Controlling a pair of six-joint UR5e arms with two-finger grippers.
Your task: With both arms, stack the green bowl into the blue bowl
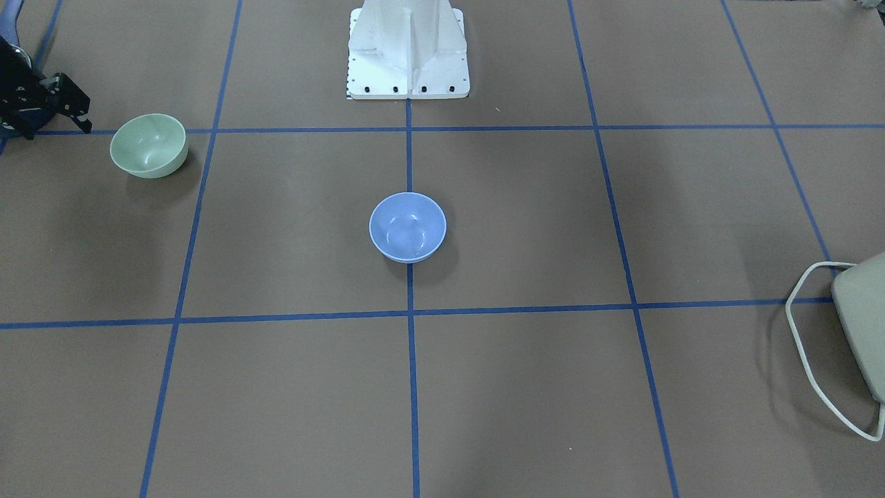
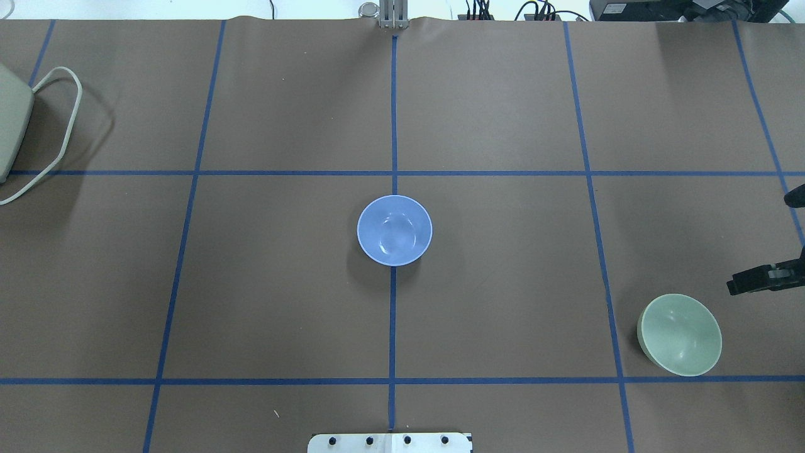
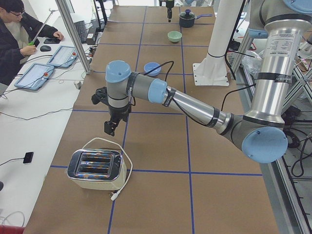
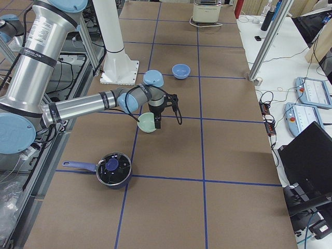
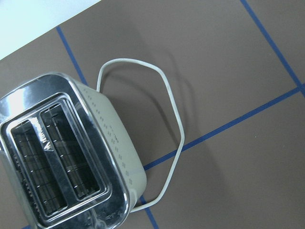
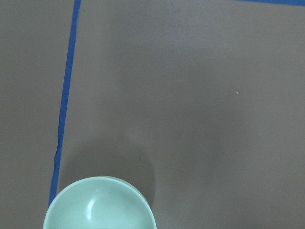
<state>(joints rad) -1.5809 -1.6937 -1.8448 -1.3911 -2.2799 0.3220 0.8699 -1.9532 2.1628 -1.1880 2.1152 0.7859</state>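
Counter [image 2: 283, 283]: brown paper, blue tape grid.
Green bowl [image 2: 680, 335]: upright near right end, toward robot-side edge, untouched.
Blue bowl [image 2: 394, 230]: upright, empty, at centre.
Right fingers [image 2: 758, 280]: apart, just beside green bowl, holding nothing.
Left fingers [image 3: 110, 127]: above toaster [image 3: 96, 168] at left end; apart.
Progress: nothing stacked; grasp, carry, placing all left.

Robotics lab: blue-taped grid table [image 2: 503, 94], operator [image 3: 14, 34] at control tablets [image 3: 34, 75], aluminium framing posts [image 3: 74, 36].
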